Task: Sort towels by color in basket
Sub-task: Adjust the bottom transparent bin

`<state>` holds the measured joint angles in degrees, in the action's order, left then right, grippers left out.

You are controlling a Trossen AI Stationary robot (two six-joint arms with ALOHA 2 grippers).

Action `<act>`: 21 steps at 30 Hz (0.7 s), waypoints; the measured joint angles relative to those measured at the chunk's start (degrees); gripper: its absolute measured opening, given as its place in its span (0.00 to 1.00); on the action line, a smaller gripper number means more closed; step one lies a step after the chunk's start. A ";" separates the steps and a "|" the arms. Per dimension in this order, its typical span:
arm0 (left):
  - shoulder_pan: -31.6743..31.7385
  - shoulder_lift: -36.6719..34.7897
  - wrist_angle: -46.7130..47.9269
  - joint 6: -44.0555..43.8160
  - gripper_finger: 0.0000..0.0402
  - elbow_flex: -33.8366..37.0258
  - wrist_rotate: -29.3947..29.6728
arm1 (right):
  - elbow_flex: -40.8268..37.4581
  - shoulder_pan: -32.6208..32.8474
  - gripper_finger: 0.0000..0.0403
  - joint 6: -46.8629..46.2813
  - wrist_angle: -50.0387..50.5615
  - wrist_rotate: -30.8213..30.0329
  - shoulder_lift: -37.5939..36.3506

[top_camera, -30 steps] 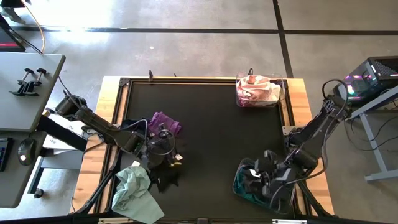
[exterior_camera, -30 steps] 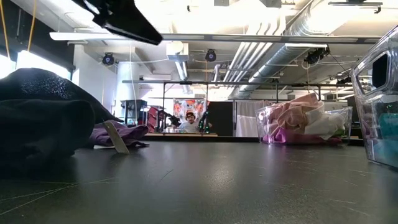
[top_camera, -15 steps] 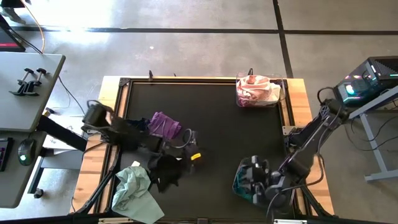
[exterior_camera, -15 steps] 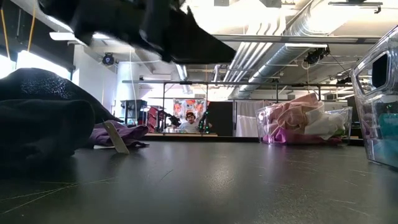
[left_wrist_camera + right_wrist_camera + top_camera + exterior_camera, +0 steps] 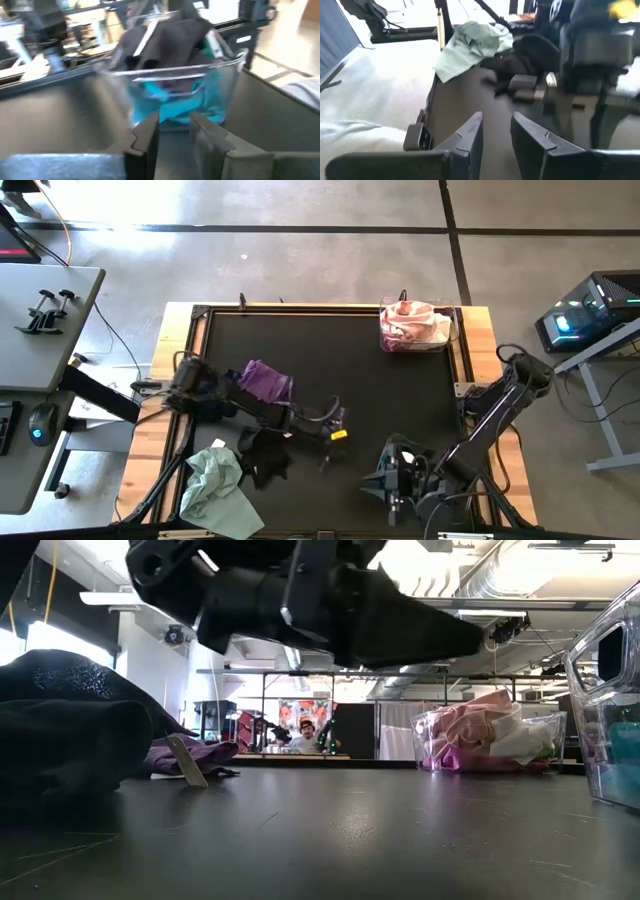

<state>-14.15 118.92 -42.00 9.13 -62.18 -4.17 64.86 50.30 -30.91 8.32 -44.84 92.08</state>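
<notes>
Now left gripper (image 5: 338, 430) farther right, nothing held

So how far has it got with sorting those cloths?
Partly done. One clear bin at the far corner holds pink and white cloths; the near clear bin holds teal and dark ones. Right now both grippers look empty, jaws slightly apart: the left gripper at mid-table, the right gripper by the near bin. Left on the mat: a purple cloth, a black cloth, a pale mint cloth.

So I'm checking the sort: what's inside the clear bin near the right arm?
In the clear bin, teal cloth lies beneath a dark cloth. Anything under those is covered.
</notes>
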 joint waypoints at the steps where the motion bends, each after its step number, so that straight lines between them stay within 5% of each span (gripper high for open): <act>1: -0.19 1.01 0.15 -0.14 0.20 -1.14 -0.49 | 0.00 -0.01 0.23 1.41 -1.18 -0.14 0.18; 14: -3.16 17.40 -0.94 -9.69 0.01 -20.39 -1.75 | 0.00 4.86 0.23 19.43 -14.51 -0.44 -0.53; 21: -4.53 22.97 13.14 -11.40 0.00 -34.89 -4.99 | 0.00 9.25 0.23 19.74 -14.58 -2.19 -0.53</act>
<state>-18.68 141.89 -28.87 -2.27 -97.07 -9.16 64.86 59.55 -11.18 -6.26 -47.03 91.55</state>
